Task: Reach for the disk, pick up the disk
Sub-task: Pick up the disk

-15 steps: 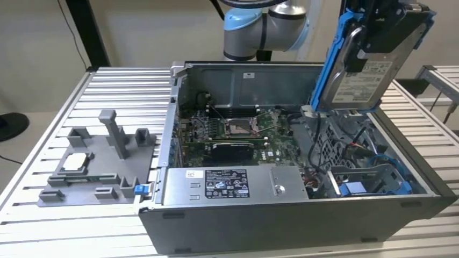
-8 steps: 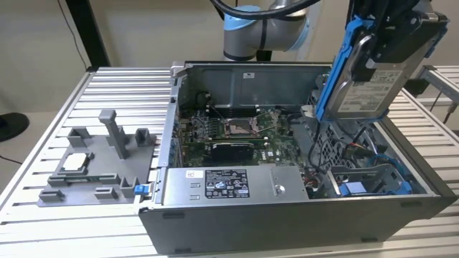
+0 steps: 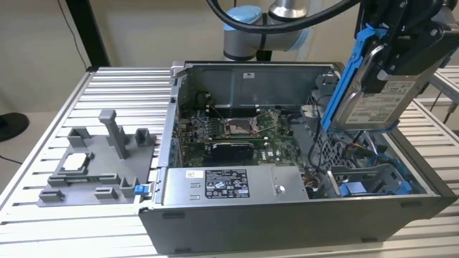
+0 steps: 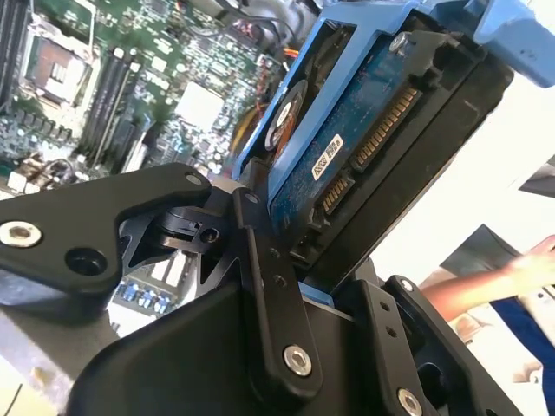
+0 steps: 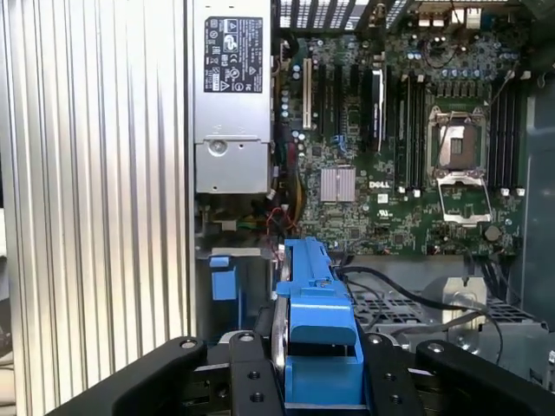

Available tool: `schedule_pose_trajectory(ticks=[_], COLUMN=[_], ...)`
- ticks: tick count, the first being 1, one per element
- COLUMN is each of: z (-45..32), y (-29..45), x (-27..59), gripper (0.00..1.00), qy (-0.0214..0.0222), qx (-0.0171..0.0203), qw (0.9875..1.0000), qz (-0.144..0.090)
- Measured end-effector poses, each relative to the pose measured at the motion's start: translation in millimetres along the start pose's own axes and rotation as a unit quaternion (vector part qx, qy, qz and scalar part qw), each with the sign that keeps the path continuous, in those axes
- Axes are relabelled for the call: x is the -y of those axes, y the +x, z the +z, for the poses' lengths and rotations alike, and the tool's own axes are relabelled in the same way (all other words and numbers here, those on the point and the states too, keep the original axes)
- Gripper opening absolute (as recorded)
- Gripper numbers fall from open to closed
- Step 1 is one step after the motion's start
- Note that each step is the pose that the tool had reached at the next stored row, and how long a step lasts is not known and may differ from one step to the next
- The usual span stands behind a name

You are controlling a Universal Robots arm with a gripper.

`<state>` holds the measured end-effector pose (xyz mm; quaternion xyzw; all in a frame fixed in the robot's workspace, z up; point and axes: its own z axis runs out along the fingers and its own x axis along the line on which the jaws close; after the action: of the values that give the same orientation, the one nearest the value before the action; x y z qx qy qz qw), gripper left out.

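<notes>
The black hand (image 3: 391, 54) is clamped on the blue-framed disk (image 3: 377, 102), held upright above the open computer case (image 3: 287, 215).

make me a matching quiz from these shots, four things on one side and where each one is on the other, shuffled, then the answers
Things:
1. disk
2. grey fixture block
3. power supply box
4. empty blue drive bay

Places:
A. on the slatted table, outside the computer case
B. inside the case, under the lifted disk
C. clamped in the gripper, raised above the case
D. along the case's near wall, with a black and white sticker

Pairs: 1-C, 2-A, 3-D, 4-B
</notes>
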<state>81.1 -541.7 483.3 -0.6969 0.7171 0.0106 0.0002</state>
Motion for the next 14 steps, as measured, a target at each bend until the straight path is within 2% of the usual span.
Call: schedule_pose_trajectory(ticks=[14], z=[-0.4], y=[41.7], x=[10.2], gripper=[0.00], qy=[-0.0005], qx=[0.0000], qw=[1.0000], qz=[0.000])
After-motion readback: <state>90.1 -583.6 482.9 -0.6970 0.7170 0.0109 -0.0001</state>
